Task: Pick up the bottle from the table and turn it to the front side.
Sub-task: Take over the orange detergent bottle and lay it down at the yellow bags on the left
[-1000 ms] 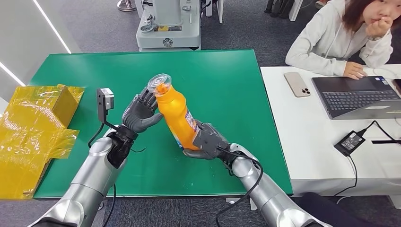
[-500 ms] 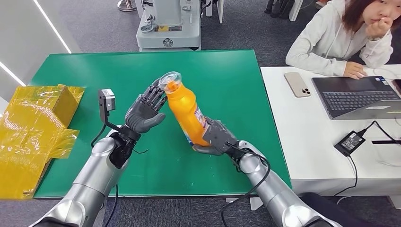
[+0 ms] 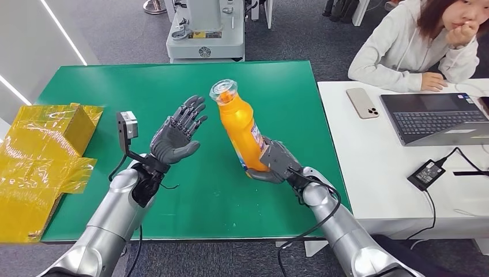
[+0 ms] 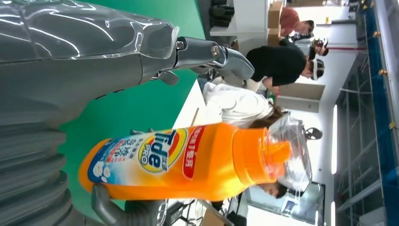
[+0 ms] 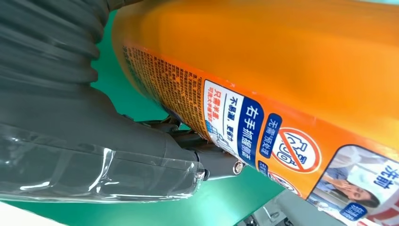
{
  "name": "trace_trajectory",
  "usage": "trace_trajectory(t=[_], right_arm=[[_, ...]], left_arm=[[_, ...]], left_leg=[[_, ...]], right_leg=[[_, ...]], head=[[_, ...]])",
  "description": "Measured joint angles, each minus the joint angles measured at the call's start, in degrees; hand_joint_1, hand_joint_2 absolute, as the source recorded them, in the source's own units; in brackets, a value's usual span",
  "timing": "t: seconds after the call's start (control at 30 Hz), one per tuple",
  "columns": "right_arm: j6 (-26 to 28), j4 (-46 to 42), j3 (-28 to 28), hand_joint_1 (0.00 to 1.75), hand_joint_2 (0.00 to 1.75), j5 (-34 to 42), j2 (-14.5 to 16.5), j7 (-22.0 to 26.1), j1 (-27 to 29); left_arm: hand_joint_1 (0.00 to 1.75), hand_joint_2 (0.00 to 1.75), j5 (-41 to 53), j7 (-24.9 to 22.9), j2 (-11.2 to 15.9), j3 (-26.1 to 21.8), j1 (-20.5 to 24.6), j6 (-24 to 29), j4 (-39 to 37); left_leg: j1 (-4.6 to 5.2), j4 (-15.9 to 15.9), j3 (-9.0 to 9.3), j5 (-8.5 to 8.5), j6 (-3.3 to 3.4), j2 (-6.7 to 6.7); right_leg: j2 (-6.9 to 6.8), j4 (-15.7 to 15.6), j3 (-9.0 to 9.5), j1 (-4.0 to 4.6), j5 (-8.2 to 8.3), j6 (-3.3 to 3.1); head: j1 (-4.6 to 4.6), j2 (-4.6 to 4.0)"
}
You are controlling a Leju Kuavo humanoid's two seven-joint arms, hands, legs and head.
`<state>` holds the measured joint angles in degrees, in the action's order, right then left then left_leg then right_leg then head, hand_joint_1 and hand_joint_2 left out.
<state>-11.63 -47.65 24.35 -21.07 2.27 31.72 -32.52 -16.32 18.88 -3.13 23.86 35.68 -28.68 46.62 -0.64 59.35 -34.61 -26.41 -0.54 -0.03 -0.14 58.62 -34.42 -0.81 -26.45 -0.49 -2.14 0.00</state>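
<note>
An orange detergent bottle (image 3: 241, 128) with a clear cap stands nearly upright above the green table (image 3: 277, 86), leaning slightly left. My right hand (image 3: 275, 163) grips its lower part. In the left wrist view the bottle (image 4: 188, 160) shows its Tide label; in the right wrist view the bottle (image 5: 282, 70) shows a printed back label beside my right hand (image 5: 94, 155). My left hand (image 3: 176, 134) is held up to the left of the bottle, palm toward it, fingers spread, a gap between them. The left hand (image 4: 70, 61) holds nothing.
A yellow-wrapped box (image 3: 43, 156) lies at the table's left edge. To the right is a white desk (image 3: 392, 190) with a phone (image 3: 362, 103), a laptop (image 3: 438, 118) and a power adapter (image 3: 427, 173); a person (image 3: 421, 46) sits behind it. A grey machine (image 3: 204, 29) stands beyond the table.
My right hand has carried the bottle to the right and tipped it more upright. The left hand, which was against the bottle's neck, has come off it and its fingers have stayed open.
</note>
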Motion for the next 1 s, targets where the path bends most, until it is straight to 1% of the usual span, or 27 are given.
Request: trace_trajectory(t=[0.1, 0.3, 0.63, 0.77, 0.93, 1.0], right_arm=[[-0.51, 0.09, 0.09, 1.75, 1.75, -1.10, 0.85, -0.61, -0.82], [-1.37, 1.51, 1.17, 1.75, 1.75, -2.41, 3.94, -2.25, -4.60], [-1.75, 5.68, 2.18, 1.75, 1.75, -2.89, 6.87, -2.51, -8.12], [-1.42, 7.59, 2.68, 1.75, 1.75, -3.34, 7.85, -2.41, -9.10], [-1.29, 9.50, 3.64, 1.75, 1.75, -4.24, 8.57, -2.53, -9.71], [-1.68, 10.15, 3.89, 1.75, 1.75, -4.40, 8.61, -2.66, -9.95]], left_arm=[[0.00, 1.75, 0.79, 0.07, -0.51, 0.55, 0.01, -0.59, 0.03], [0.00, 1.75, 1.21, -0.02, -1.81, 1.78, 0.15, -1.35, 0.55], [0.00, 1.75, 1.68, 0.55, -2.22, 1.82, 0.57, -0.65, 0.92], [0.00, 1.75, 4.29, 1.02, -2.58, 1.92, 0.77, 2.30, 0.91], [0.00, 1.75, 13.28, 1.31, -2.87, 3.51, 0.93, 10.91, 0.90], [0.00, 1.75, 16.07, 1.12, -2.93, 3.93, 0.98, 13.49, 0.90]], left_leg=[[0.00, 0.00, -0.01, 0.00, 0.00, 0.00], [0.00, 0.00, 0.00, 0.00, 0.00, 0.01], [0.00, 0.00, -0.01, 0.00, 0.00, 0.00], [0.00, 0.01, -0.01, 0.00, 0.00, 0.00], [0.00, 0.01, -0.01, 0.00, 0.00, -0.01], [0.00, 0.01, -0.01, 0.00, 0.00, -0.01]], right_leg=[[0.00, 0.00, 0.00, 0.00, 0.00, 0.00], [0.01, 0.01, 0.00, 0.00, 0.00, 0.00], [-0.02, 0.02, 0.00, 0.01, 0.00, 0.00], [-0.02, 0.01, 0.00, 0.00, 0.00, 0.00], [-0.02, 0.01, 0.00, 0.01, 0.00, 0.00], [-0.02, 0.02, 0.00, 0.01, 0.00, 0.00]], head=[[0.00, 0.00], [-0.01, 0.00], [0.00, 0.00], [0.01, 0.00], [0.00, 0.00], [0.01, 0.00]])
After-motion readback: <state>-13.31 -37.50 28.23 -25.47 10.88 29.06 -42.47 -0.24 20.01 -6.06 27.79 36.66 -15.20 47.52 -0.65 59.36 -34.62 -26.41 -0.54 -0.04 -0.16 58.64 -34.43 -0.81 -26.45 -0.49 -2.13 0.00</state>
